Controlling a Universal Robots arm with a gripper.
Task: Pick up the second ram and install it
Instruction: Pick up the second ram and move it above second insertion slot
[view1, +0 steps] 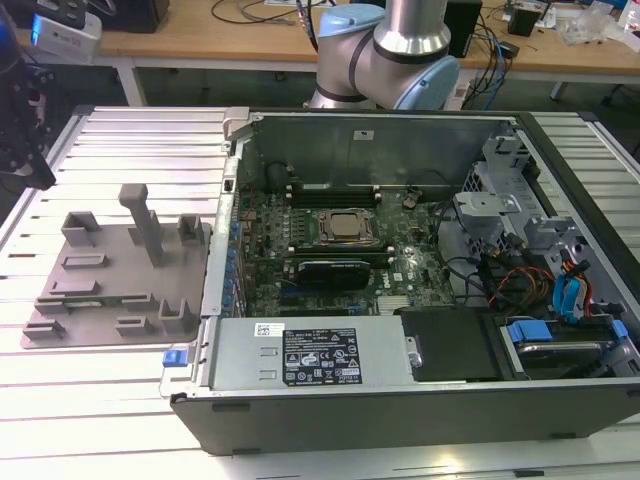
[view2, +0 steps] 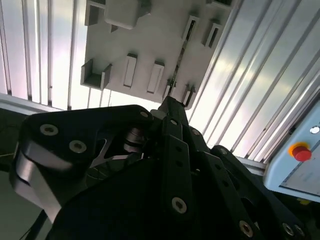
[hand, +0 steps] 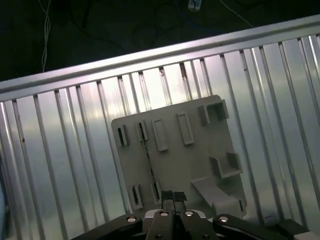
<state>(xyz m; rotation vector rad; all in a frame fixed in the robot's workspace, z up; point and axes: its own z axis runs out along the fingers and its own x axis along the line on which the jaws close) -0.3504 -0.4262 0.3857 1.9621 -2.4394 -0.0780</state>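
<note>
1. Your gripper (hand: 173, 196) hangs above the grey tray (hand: 176, 166), fingers drawn together, gripping nothing.
2. You'll find the second ram (hand: 149, 162) standing on edge in the tray's slots, untouched.

table (view1: 120, 135): silver and ribbed, all the things stand on it.
case (view1: 400, 415): black, open on top, lies in the middle and towards the exterior view's right.
board (view1: 405, 275): green, inside the case.
socket (view1: 345, 228): in the middle of the board.
card (view1: 335, 270): black, just in front of the socket.
power unit (view1: 310, 355): grey box with a label, at the near wall of the case.
tray (view1: 100, 275): grey, with posts and slots, just beside the case on the exterior view's left.
arm (view1: 400, 50): silver and blue, behind the case.
gripper (view1: 36, 165): dark, at the exterior view's left edge, above the table and near the tray.
</note>
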